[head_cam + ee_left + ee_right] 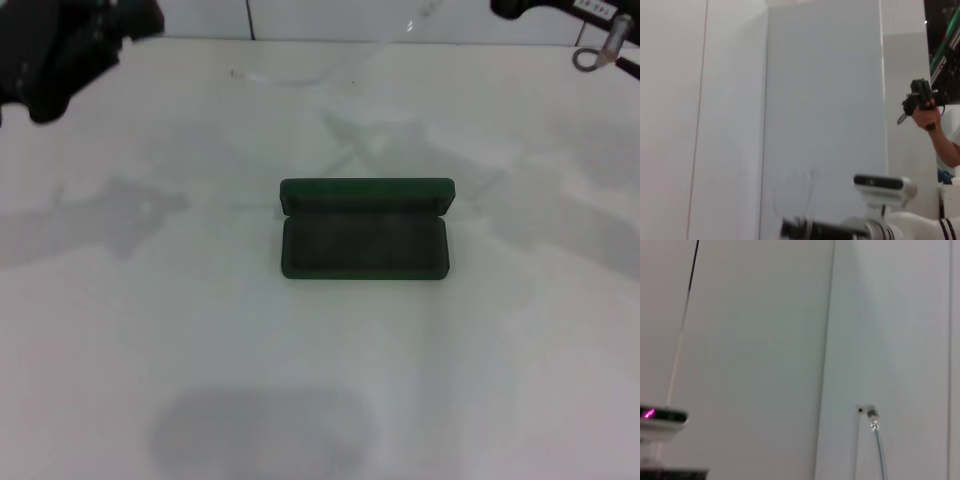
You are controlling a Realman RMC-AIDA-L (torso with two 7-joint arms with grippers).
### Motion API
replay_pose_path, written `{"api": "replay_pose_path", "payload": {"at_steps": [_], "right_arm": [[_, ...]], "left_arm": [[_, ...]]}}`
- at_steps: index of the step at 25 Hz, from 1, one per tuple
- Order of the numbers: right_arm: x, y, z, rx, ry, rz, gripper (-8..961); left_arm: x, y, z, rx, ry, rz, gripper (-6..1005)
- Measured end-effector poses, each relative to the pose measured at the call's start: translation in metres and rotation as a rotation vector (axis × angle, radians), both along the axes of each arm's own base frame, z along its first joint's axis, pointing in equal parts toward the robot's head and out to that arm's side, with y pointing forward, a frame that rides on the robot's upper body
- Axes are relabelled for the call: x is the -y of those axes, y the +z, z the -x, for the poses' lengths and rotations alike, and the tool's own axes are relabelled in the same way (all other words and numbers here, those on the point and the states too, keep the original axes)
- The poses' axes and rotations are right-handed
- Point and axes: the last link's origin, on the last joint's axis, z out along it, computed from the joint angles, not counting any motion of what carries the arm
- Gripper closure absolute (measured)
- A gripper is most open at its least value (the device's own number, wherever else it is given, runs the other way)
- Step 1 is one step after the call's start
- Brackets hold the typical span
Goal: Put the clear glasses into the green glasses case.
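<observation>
Presently: green glasses case (364, 232) open centre, clear glasses (300, 75) far, grippers' grip indiscernible; risk—near-invisible frames mislocated, fumbled.

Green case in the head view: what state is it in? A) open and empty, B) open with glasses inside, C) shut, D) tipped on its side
A: the case lies flat with its lid up, and only bare dark lining shows inside.

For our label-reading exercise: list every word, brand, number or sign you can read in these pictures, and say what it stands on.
None can be read.
White label on the right arm: dark marks, too blurred to read.
Open green glasses case: no lettering visible.
</observation>
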Motion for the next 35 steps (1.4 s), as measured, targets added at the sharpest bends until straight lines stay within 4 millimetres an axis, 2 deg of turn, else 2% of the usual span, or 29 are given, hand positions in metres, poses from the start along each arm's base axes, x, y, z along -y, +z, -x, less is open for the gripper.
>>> {"api": "replay_pose_path", "payload": {"at_steps": [7, 13, 21, 35], "right_arm": [[-0.001, 0.008, 0.001, -0.044, 0.015, -0.052, 866], [-0.002, 0.012, 0.003, -0.075, 0.023, -0.078, 866], [0.004, 0.02, 0.008, -0.181, 0.076, -0.058, 865], [0.013, 0.008, 0.0, -0.292, 0.114, 0.039, 865]], "left_arm": [[0.015, -0.014, 0.012, -0.079, 0.006, 0.115, 963], [0.024, -0.031, 0.008, -0.078, -0.024, 0.18, 963], [0.019, -0.057, -0.022, -0.038, -0.114, 0.225, 963], [0.002, -0.088, -0.086, 0.093, -0.257, 0.189, 963]]}}
